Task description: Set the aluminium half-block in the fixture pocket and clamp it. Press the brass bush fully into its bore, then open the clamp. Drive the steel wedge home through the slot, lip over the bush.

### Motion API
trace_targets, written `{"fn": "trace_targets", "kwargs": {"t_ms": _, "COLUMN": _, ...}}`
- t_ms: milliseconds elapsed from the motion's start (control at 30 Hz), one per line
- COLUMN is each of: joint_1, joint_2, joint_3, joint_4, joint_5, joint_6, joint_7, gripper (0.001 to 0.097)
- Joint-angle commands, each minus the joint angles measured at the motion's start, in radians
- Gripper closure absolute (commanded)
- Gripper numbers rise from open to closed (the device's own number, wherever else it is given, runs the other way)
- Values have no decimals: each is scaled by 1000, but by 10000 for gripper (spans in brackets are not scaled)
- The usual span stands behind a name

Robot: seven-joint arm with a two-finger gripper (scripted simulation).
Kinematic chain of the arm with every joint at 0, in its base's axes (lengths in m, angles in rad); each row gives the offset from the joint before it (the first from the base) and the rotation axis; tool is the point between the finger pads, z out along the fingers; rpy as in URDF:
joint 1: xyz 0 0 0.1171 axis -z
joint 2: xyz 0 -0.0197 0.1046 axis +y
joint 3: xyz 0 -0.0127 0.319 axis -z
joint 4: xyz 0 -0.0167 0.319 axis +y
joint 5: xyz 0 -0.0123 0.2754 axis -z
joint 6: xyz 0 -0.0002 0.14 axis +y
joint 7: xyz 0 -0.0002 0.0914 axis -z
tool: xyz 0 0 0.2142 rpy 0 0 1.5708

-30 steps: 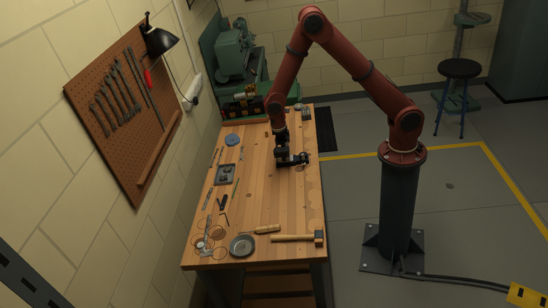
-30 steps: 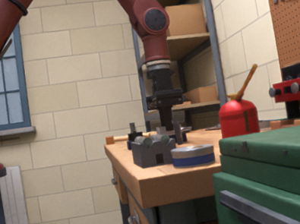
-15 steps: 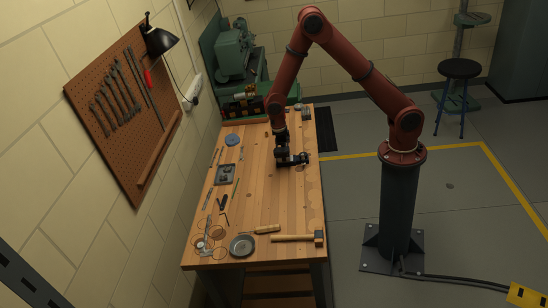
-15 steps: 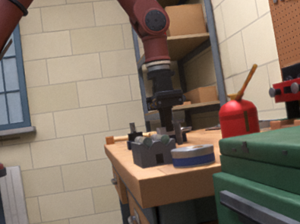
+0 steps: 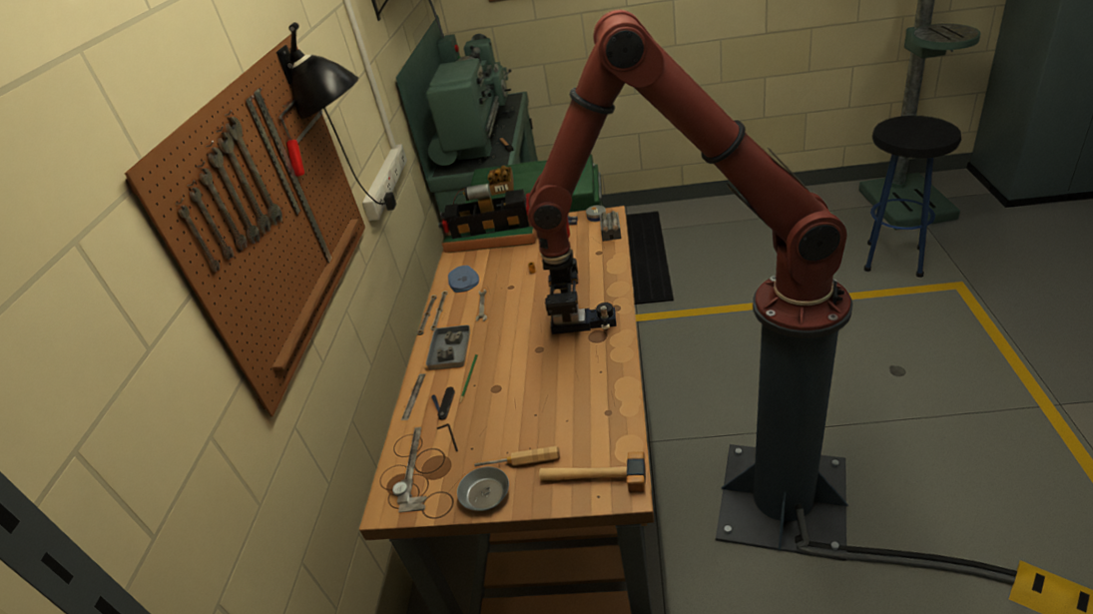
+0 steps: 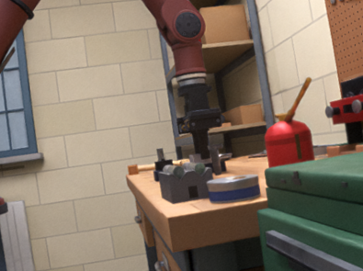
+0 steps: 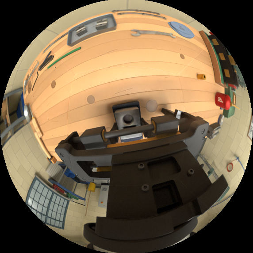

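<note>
Near the right edge of the wooden bench, at mid length, stands the dark fixture with its clamp knob toward the bench edge. The aluminium half-block, grey with a round bore facing up, sits in the fixture pocket. My gripper stands directly over it, open. The brass bush lies alone on the bench toward the far end. I cannot make out the steel wedge for certain.
A grey tray with two small parts lies near the wall side. A blue disc, wrenches, a hammer, a metal dish and a red oil can also sit around the bench.
</note>
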Motion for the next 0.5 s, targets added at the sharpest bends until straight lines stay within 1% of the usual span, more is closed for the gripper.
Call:
{"fn": "trace_targets", "kwargs": {"t_ms": 0, "joint_1": 0, "joint_2": 0, "joint_3": 0, "joint_4": 0, "joint_5": 0, "joint_6": 0, "joint_7": 0, "gripper": 858}}
{"fn": "trace_targets", "kwargs": {"t_ms": 467, "joint_1": 0, "joint_2": 0, "joint_3": 0, "joint_4": 0, "joint_5": 0, "joint_6": 0, "joint_7": 0, "gripper": 578}}
